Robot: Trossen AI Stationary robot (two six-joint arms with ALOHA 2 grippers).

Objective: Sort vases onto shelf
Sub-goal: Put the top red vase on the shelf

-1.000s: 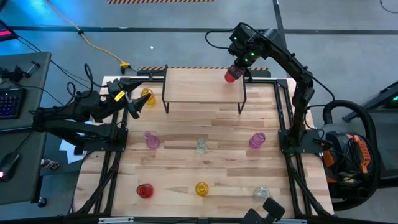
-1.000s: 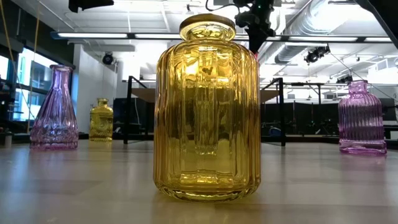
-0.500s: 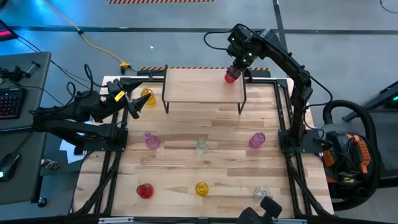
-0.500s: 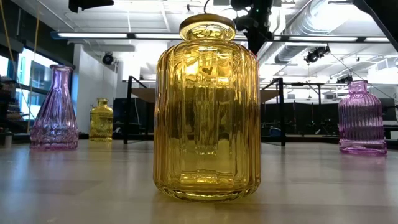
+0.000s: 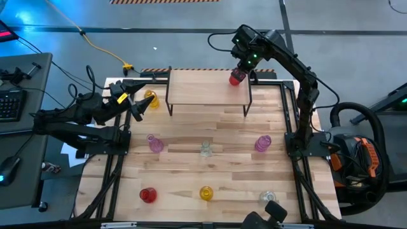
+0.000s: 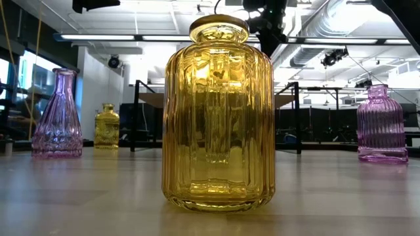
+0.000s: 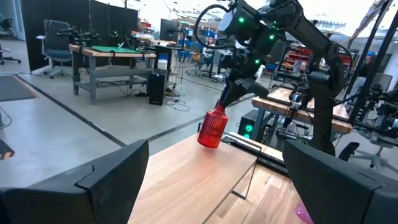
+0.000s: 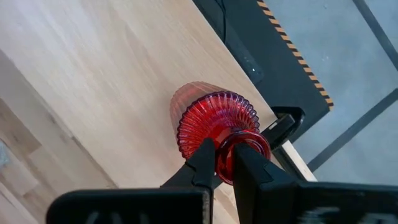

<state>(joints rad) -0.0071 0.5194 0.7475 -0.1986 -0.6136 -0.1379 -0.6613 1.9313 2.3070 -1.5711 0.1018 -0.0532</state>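
The right pincer (image 8: 225,163) was clamped on the neck of a red vase (image 5: 236,77), holding it tilted at the far right corner of the shelf (image 5: 203,89), base at or just above the board. This looked like the placing step. Next, I'd judge, the vase needed settling upright before the fingers let go, since it sat close to the shelf's edge. The left pincer (image 5: 137,109) waited with its fingers apart beside a yellow vase (image 5: 150,98) at the surface's (image 5: 191,133) far left. Six other vases stood on the surface, unsorted.
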